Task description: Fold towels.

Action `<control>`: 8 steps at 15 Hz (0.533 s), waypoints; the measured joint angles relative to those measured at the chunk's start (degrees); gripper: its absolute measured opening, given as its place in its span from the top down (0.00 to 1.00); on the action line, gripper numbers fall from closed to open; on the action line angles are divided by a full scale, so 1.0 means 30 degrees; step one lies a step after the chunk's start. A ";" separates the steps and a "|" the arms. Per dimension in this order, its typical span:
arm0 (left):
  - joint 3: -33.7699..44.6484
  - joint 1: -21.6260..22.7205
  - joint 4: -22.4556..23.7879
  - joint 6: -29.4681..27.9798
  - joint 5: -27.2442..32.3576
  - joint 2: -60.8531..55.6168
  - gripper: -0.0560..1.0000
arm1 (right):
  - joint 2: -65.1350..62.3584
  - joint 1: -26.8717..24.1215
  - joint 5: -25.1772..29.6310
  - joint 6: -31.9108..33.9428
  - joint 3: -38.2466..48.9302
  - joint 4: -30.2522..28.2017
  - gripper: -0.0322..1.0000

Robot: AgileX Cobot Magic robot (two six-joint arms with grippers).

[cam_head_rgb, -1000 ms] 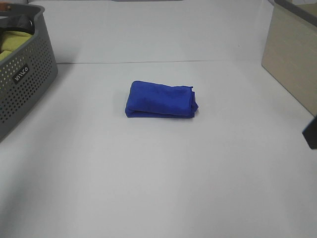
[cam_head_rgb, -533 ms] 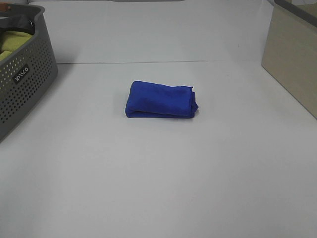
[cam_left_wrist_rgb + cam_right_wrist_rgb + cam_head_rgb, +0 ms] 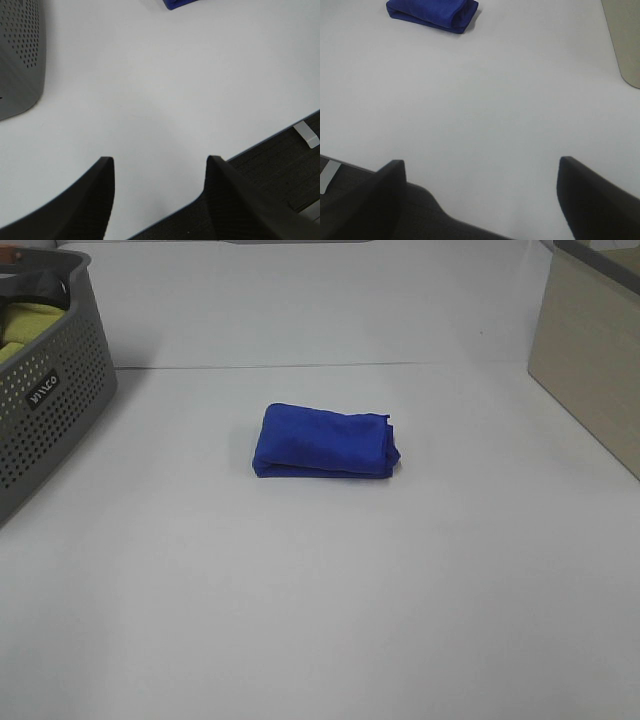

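Note:
The royal-blue towel (image 3: 325,442) lies folded into a small thick rectangle at the middle of the white table (image 3: 320,590). A speck of white shows at its far right corner. Neither gripper appears in the exterior high view. My left gripper (image 3: 160,160) hovers open over the table's near edge, far from the towel (image 3: 182,4), with nothing between its fingers. My right gripper (image 3: 480,163) is likewise open and empty near the front edge, with the towel (image 3: 432,11) well ahead of it.
A grey perforated basket (image 3: 50,410) stands at the left edge of the table, holding a yellow-green cloth (image 3: 25,325). The basket's wall (image 3: 20,55) also shows in the left wrist view. A beige box (image 3: 590,350) stands at the right.
A dark piece of the right arm showed at the right edge of the exterior view a second ago and has since drawn out of sight. The towel has not moved.

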 joint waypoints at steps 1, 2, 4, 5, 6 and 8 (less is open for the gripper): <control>0.0000 0.0000 -0.0019 0.0000 0.0000 0.0000 0.45 | 0.0000 0.0000 0.0000 0.0000 0.0000 0.0000 0.21; 0.0000 0.0000 -0.0057 0.0019 0.0000 0.0000 0.45 | 0.0000 0.0000 0.0000 0.0000 0.0000 0.0000 0.21; 0.0000 0.0000 -0.0076 0.0019 0.0000 0.0000 0.45 | 0.0000 0.0000 0.0000 0.0000 0.0000 0.0000 0.21; 0.0000 0.0000 -0.0076 0.0019 0.0000 0.0000 0.45 | 0.0000 0.0000 0.0000 0.0000 0.0000 0.0000 0.21; 0.0000 0.0000 -0.0076 0.0019 0.0000 0.0000 0.45 | 0.0000 0.0000 0.0000 0.0000 0.0000 0.0000 0.21; 0.0000 0.0000 -0.0076 0.0057 0.0000 0.0000 0.45 | 0.0000 0.0000 0.0000 0.0000 0.0000 0.0019 0.21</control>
